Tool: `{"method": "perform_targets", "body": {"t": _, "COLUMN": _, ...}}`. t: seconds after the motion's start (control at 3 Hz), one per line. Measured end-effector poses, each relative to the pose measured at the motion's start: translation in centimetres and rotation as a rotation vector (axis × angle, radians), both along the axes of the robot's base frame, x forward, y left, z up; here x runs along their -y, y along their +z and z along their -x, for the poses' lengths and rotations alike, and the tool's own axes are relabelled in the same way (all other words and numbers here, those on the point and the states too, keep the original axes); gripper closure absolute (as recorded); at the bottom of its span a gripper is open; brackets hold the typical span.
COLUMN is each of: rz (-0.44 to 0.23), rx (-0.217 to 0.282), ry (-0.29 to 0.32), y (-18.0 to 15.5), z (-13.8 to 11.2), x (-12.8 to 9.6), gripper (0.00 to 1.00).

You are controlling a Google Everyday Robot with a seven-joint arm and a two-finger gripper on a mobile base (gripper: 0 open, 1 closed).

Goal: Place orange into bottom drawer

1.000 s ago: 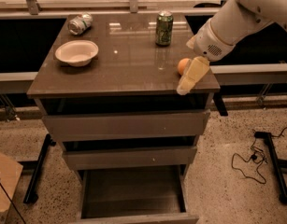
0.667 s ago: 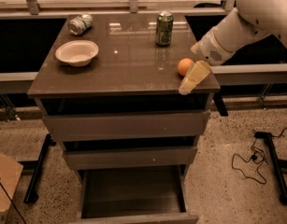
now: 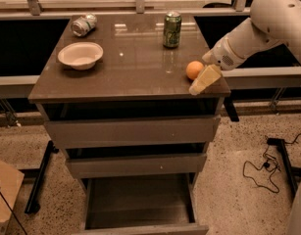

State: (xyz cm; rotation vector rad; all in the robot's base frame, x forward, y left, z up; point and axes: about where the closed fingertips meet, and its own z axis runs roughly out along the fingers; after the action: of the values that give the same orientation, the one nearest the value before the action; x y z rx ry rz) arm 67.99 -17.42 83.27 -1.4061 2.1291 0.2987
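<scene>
The orange sits on the cabinet top near its right front corner. My cream-coloured gripper reaches in from the right on the white arm and lies right beside the orange, on its right and front side, at the table edge. The bottom drawer is pulled open below, and its dark inside shows nothing in it. The two upper drawers are only slightly out.
A beige bowl stands at the left of the top. A crushed can lies at the back left and a green soda can stands at the back right. A cardboard box and black cables are on the floor.
The arm and gripper have shifted a little to the right, so more of the orange shows. The orange has stayed in place.
</scene>
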Motion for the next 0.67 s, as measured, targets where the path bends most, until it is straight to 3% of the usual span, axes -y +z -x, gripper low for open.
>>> {"method": "perform_targets", "body": {"t": 0.67, "rz": -0.023, "rx": 0.012, "ry": -0.026, "y": -0.01, "z": -0.90, "x": 0.29, "gripper": 0.63}}
